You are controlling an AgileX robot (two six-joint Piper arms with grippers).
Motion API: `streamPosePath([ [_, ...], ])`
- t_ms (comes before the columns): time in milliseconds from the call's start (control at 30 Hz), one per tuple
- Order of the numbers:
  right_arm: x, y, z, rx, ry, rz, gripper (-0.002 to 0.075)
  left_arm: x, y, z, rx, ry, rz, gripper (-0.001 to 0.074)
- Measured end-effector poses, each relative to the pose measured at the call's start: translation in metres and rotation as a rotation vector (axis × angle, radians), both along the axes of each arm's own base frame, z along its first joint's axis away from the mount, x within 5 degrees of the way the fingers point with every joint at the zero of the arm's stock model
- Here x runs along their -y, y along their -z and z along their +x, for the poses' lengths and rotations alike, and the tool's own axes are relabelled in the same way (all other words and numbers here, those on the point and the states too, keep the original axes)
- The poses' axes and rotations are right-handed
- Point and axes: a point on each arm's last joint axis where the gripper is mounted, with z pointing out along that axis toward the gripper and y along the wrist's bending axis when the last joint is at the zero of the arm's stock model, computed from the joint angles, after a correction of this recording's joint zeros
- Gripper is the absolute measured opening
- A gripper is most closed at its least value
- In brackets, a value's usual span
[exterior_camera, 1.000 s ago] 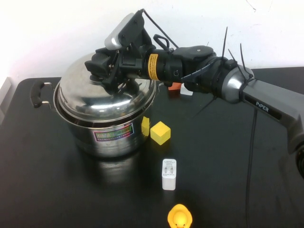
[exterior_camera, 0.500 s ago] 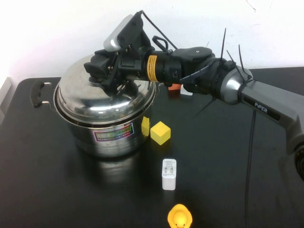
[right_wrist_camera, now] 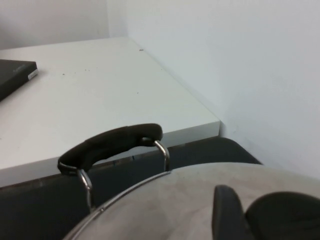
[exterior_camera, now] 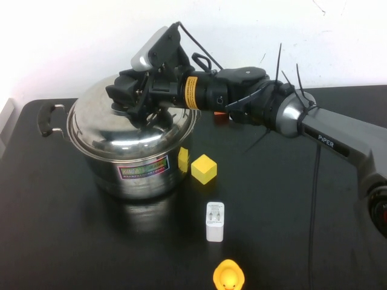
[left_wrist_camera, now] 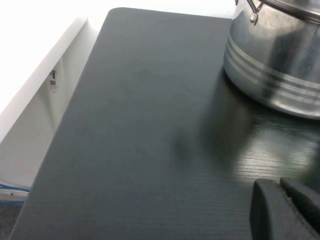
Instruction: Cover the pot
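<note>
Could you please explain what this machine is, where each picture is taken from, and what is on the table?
This is a two-armed table robot. The overhead picture looks down from the robot's own side. Its right arm reaches across, and the right claw sits at the knob on top of the steel lid, which rests on the pot. I cannot tell whether that claw is gripping. The other two pictures come from cameras on the wrists. The right one looks over the lid at a black pot handle. The left one shows the left claw, parked high over the black table beside the pot. Also on the table: a yellow cube, a white charger and a rubber duck.
</note>
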Motion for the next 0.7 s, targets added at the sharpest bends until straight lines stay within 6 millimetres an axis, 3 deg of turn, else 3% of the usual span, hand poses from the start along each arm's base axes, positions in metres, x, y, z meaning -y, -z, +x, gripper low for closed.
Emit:
streamPosePath([
  [167,0.001,-0.013,-0.001,0.035,-0.075,0.033,0.0475,0.000,0.000,0.000,0.000,0.000,0.000,-0.0002],
  [267,0.009,-0.032,-0.004,0.056,-0.200,0.067,0.0480,0.000,0.000,0.000,0.000,0.000,0.000,-0.0002],
  [333,0.018,-0.049,-0.006,0.061,-0.258,0.059,0.0399,0.000,0.000,0.000,0.000,0.000,0.000,-0.0002],
  [467,0.047,-0.088,-0.013,0.113,-0.329,0.005,0.0116,0.000,0.000,0.000,0.000,0.000,0.000,-0.0002],
  [567,0.066,-0.126,-0.025,0.164,-0.353,-0.007,0.0039,0.000,0.000,0.000,0.000,0.000,0.000,-0.0002],
  [700,0.079,-0.168,-0.045,0.225,-0.355,0.004,0.0017,0.000,0.000,0.000,0.000,0.000,0.000,-0.0002],
])
